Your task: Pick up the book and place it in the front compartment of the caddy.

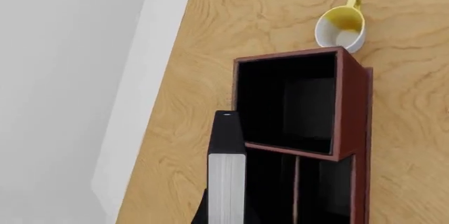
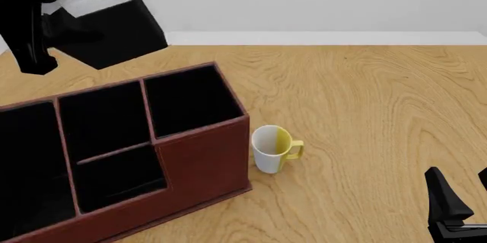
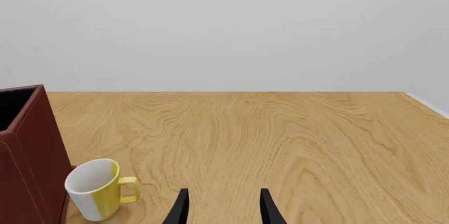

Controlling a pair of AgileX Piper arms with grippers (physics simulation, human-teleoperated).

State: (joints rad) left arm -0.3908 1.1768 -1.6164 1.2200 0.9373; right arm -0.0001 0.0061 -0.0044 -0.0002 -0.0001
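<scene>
The black book [image 2: 114, 23], with pale page edges, hangs tilted high over the caddy's far side, and my left gripper [image 2: 65, 12] is shut on it. In the left wrist view the book [image 1: 226, 166] points down beside the caddy [image 1: 354, 108], just outside its far wall. The red-brown caddy [image 2: 202, 163] stands at the left of the table. Its front compartment [image 2: 102, 120] is the narrow slot behind the low partition; its black lining shows. My right gripper [image 3: 224, 211] is open near the table's near right corner, holding nothing, also seen at the right gripper [image 2: 464, 200].
A white and yellow mug [image 2: 274, 149] stands upright close to the caddy's right wall, also visible as the mug [image 1: 342, 24] and the mug [image 3: 98, 190]. A larger square slot [image 2: 190, 103] lies next to the front compartment. A white wall borders the table's far edge.
</scene>
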